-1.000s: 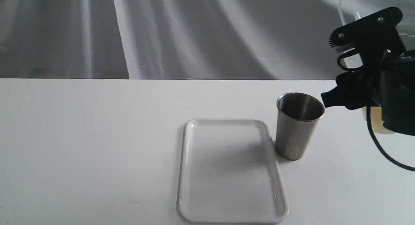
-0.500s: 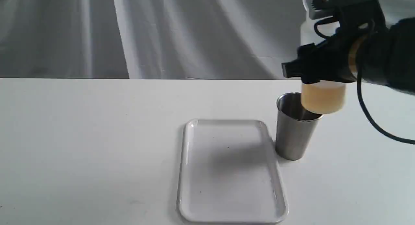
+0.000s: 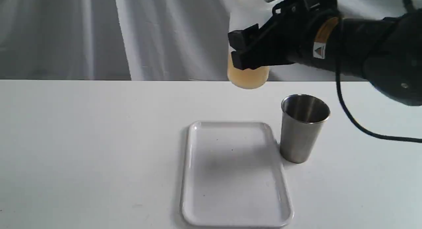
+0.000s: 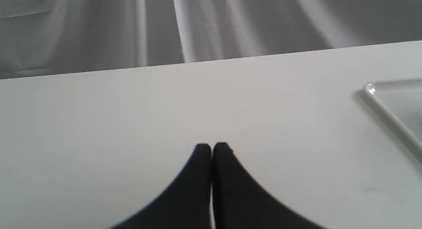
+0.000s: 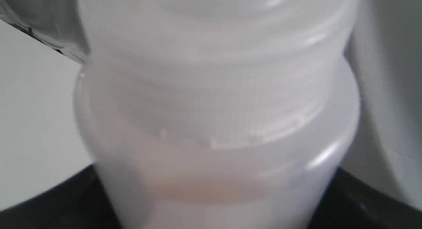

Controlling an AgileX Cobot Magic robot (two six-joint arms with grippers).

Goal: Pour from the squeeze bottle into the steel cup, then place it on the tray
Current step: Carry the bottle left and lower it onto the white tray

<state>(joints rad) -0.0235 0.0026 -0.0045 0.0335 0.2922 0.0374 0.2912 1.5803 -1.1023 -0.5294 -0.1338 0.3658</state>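
White worktop (image 3: 82, 149) carries the tray (image 3: 230, 176) and steel cup (image 3: 301, 136); right pincer (image 3: 244, 54), clamped on the squeeze bottle (image 3: 248, 78), has swung left, off the cup; left pincer (image 4: 211, 149) together.

The right arm (image 3: 362, 37) fills the upper right of the exterior frame: a matte black tube widening into a rounded joint housing (image 3: 399, 80) with one small pale screw (image 3: 404, 85). Near the wrist sit an amber band (image 3: 326, 27) and a white label (image 3: 318, 50) bearing a dark triangle (its print is too small to read). A thin black cable (image 3: 372, 134) curves below the arm toward the right edge. The right gripper (image 3: 242, 50) is black and blocky, with squared ends. In the left wrist view, the left gripper (image 4: 211, 149) shows two black fingers (image 4: 230, 189) tapering to rounded tips.
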